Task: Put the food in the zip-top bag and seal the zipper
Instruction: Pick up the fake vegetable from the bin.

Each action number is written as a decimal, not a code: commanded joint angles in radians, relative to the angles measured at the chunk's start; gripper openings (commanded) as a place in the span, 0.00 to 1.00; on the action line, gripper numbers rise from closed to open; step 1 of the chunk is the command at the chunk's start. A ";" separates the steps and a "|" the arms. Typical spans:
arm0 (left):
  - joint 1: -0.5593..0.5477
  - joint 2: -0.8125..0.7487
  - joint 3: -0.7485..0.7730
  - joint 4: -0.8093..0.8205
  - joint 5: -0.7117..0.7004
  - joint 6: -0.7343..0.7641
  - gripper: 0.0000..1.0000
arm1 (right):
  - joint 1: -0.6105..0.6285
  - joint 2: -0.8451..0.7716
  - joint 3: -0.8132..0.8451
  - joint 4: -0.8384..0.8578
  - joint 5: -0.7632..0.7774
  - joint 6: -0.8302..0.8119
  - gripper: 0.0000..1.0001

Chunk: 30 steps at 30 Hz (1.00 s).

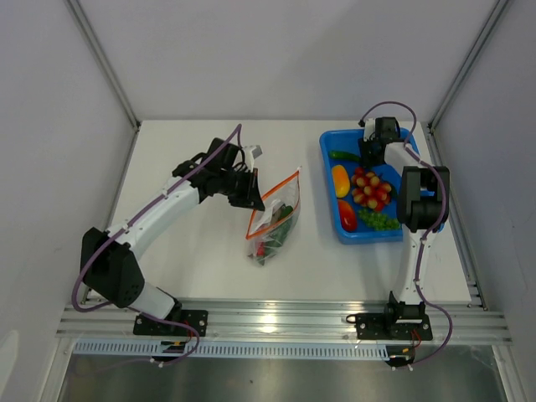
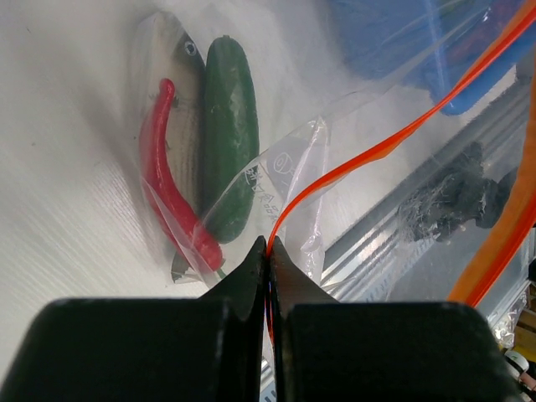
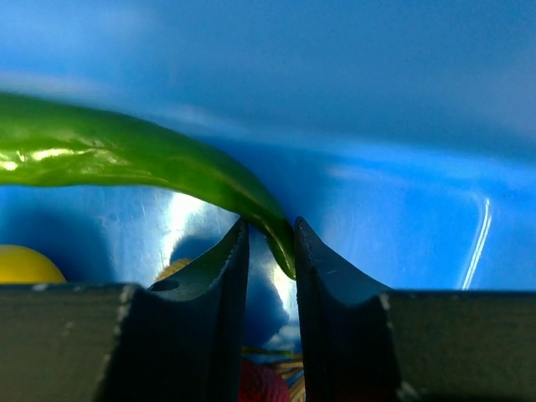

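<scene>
The clear zip-top bag [image 1: 272,219] lies on the table with its orange-red zipper [image 1: 280,186] at the far end. My left gripper [image 1: 251,194] is shut on the zipper [image 2: 377,146], pinching the strip between its jaws [image 2: 268,244]. Inside the bag are a green cucumber [image 2: 228,142], a red chilli [image 2: 167,184] and a grey fish [image 2: 163,50]. My right gripper [image 1: 368,155] is down in the blue tub, its jaws [image 3: 268,222] closed on the tip of the green chilli [image 3: 126,155]. The mango [image 1: 340,179], cherry tomatoes [image 1: 371,188], red pepper [image 1: 347,214] and grapes [image 1: 378,220] lie in the tub.
The blue tub [image 1: 327,167] stands at the right of the table, close to the right wall frame. The aluminium rail [image 1: 285,318] runs along the near edge. The bag's mouth end is held up off the table.
</scene>
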 commanded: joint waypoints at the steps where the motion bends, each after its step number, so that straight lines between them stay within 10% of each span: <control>1: 0.003 -0.049 -0.003 0.006 0.032 0.009 0.01 | 0.015 -0.036 -0.034 -0.017 0.064 0.008 0.00; 30: 0.003 -0.072 -0.003 -0.006 0.096 0.000 0.01 | 0.141 -0.444 -0.129 -0.197 0.222 0.251 0.00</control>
